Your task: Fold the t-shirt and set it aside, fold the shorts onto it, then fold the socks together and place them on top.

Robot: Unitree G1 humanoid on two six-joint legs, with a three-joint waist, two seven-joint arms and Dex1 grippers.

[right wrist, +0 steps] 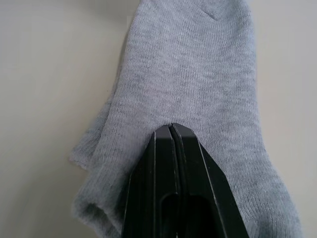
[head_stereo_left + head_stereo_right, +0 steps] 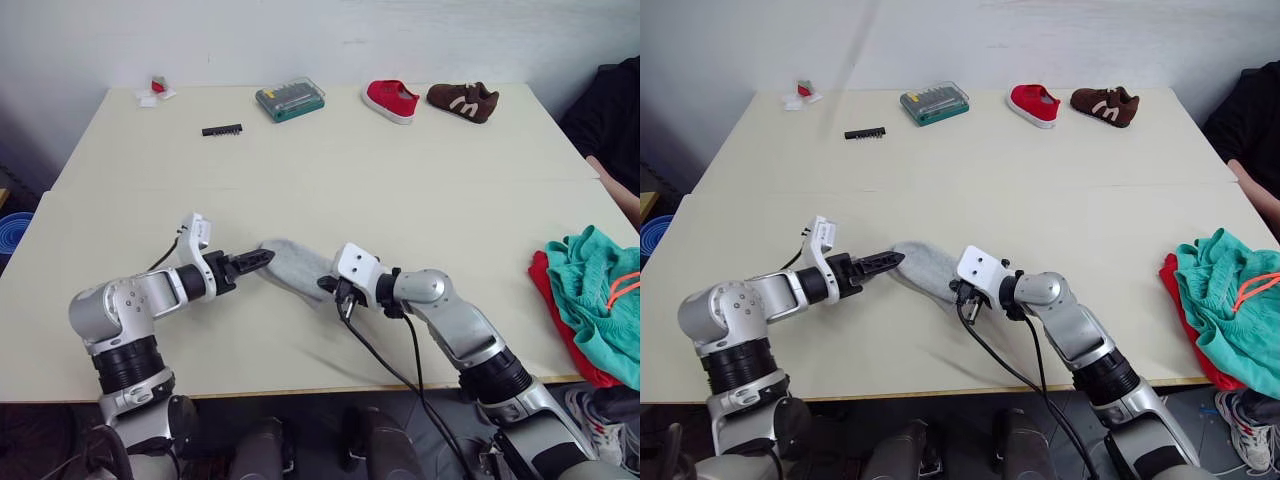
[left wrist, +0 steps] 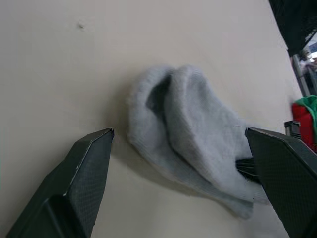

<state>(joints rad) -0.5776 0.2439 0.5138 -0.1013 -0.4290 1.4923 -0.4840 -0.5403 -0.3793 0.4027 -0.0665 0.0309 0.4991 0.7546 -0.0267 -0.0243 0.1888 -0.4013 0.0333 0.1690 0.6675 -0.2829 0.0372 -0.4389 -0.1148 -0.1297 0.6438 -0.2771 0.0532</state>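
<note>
Pair of plain light grey soft knit socks [image 2: 297, 268] lying bunched together on the pale cream worktop [image 2: 330, 180], near the middle of its near edge. Right gripper [image 1: 170, 130] with both black fingers pressed tight together, resting on top of the grey knit; whether any cloth is pinched between them cannot be told. Left gripper [image 3: 181, 136] spread wide, one finger to either side of the socks' rounded end, apart from the cloth.

Bright red short-sleeved cloth t-shirt [image 2: 562, 312] folded at the worktop's right edge, toward the near right corner, with the teal green baggy cloth shorts [image 2: 598, 298] heaped on top and an orange cord showing in the folds.

Along the far edge: small red shoe [image 2: 389, 99] and brown shoe [image 2: 463, 100] side by side toward the far right corner, green box of screwdriver bits [image 2: 289, 99] near the middle, black bit strip [image 2: 222, 130] just in front of it, small red and white scraps [image 2: 156, 90] at the far left corner.
</note>
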